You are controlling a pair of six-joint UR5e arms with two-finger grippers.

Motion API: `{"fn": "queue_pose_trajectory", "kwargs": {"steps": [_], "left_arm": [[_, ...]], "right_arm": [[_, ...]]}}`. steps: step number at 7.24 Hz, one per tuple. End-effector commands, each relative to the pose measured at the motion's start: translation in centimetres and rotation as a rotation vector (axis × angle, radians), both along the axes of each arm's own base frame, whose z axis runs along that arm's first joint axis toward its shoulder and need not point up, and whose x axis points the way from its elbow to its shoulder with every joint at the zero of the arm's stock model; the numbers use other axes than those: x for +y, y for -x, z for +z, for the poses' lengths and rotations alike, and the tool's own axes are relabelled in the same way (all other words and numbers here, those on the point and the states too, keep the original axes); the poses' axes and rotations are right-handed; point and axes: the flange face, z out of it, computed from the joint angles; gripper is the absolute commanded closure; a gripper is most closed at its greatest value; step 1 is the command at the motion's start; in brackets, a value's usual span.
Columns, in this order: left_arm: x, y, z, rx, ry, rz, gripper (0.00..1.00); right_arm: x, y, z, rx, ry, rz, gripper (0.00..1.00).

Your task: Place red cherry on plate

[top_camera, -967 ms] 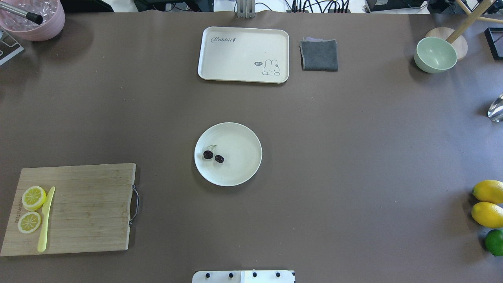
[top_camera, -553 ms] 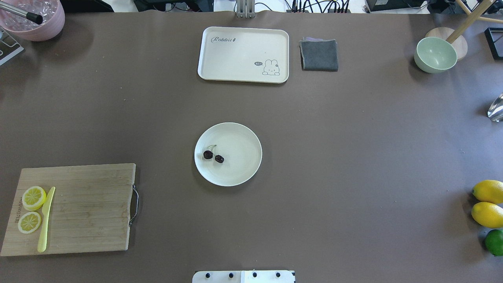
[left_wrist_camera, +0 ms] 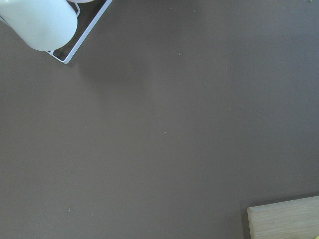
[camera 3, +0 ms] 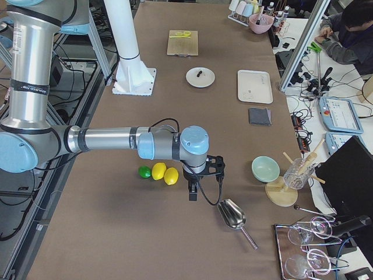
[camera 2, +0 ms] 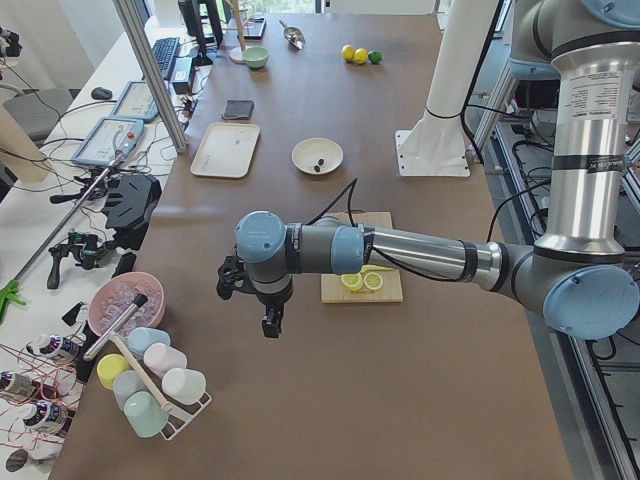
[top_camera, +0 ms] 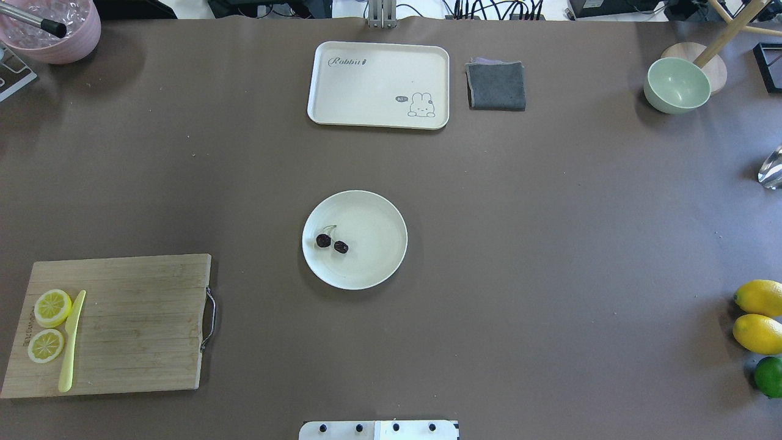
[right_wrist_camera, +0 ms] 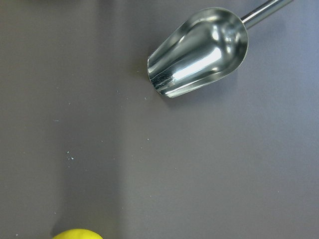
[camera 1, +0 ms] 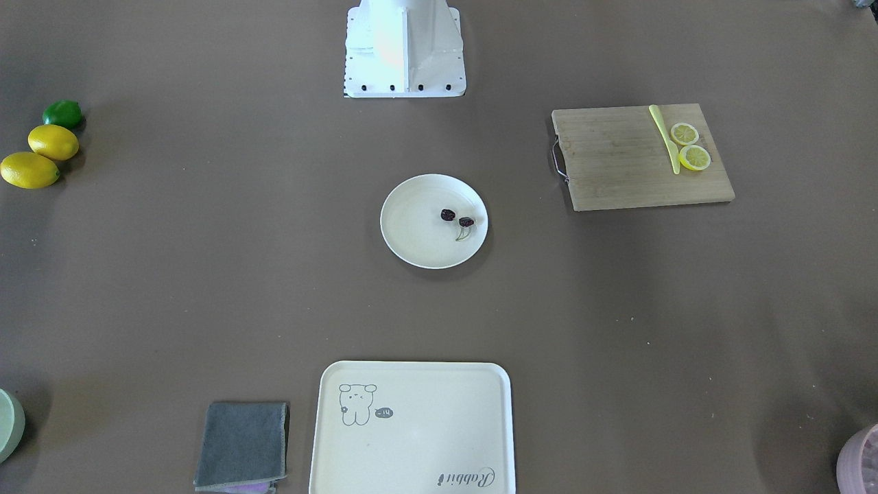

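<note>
Red cherry [top_camera: 323, 241] on plate [top_camera: 374, 244], left arm [camera 2: 420, 250] outstretched

Soft, even light from above falls on the matte brown table [top_camera: 550, 244]. The plate [top_camera: 372, 232] throws a thin, blurred shadow toward the lower left of the overhead frame. The metal scoop [right_wrist_camera: 199, 50] carries bright white glare. The white robot base [camera 1: 405, 41] is washed out. The 2 wrist views are sharp.
</note>
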Motion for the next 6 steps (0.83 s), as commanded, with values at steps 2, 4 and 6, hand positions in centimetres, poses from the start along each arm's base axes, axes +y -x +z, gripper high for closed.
{"fn": "queue_pose_trajectory", "kwargs": {"steps": [2,4,6], "left_arm": [[1.6,0.2,2.4,-0.009,0.047,-0.001,0.02],[3.5,0.5,3.8,-0.006,0.049,-0.006,0.02],[3.5,0.7,3.7,-0.008,0.026,-0.015,0.02]], "right_arm": [[0.0,0.1,0.0,0.000,-0.003,-0.002,0.00],[0.0,0.1,-0.1,0.000,-0.003,-0.003,0.00],[0.1,0.3,0.0,0.000,-0.003,-0.008,0.00]]}}
